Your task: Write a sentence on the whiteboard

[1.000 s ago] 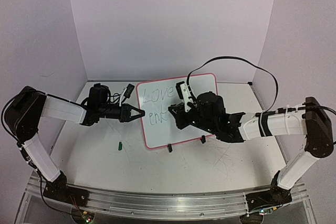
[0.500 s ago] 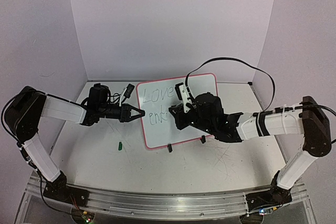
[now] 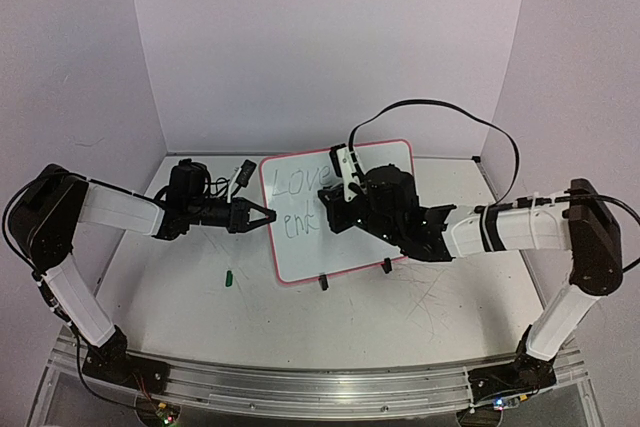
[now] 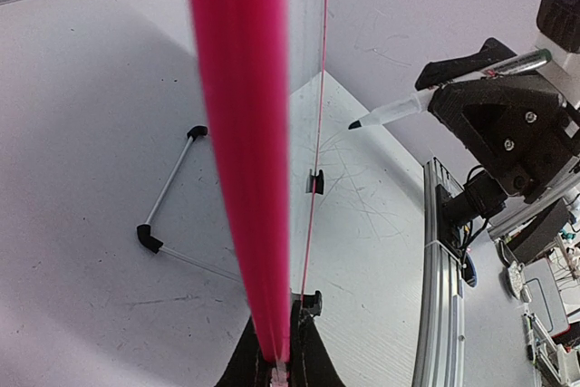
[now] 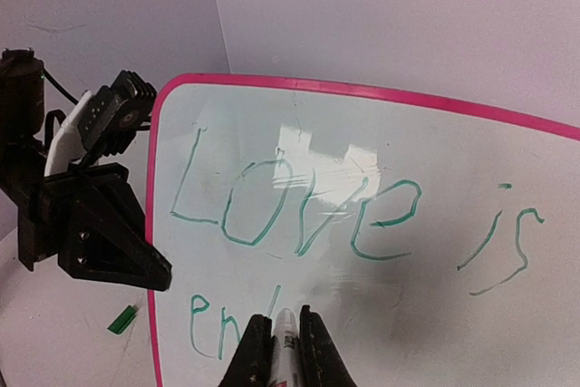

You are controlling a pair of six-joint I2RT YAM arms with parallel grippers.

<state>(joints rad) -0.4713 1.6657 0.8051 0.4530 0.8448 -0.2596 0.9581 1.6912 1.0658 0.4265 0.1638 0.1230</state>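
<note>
Two lines of thin green writing, the sentence (image 5: 385, 221), sit on the whiteboard (image 5: 435, 314). The upper line reads "Love is". The lower one begins "en", with a further stroke partly hidden behind the marker (image 5: 285, 342).

The whiteboard (image 3: 300, 257) stands tilted back on its two black clip feet (image 3: 323, 284) near the middle of the bench (image 3: 400, 317), between the two arms. The left wrist view sees it edge-on, with the pink frame (image 4: 240, 133) running straight down into the left jaws. They are closed on the board's left edge.

The right jaws are closed around the marker, with its tip at the lower line just right of "en". I cannot tell whether the tip touches the surface; from the left wrist view the marker (image 4: 399, 111) points at the board face, with its dark tip very near it.

A thin wire leg (image 4: 168, 192) with black ends lies on the bench behind the board. A small green cap-like piece (image 3: 228, 276) lies on the bench left of the board, below the left arm. A black cable (image 3: 440, 107) loops up behind the right arm.
</note>
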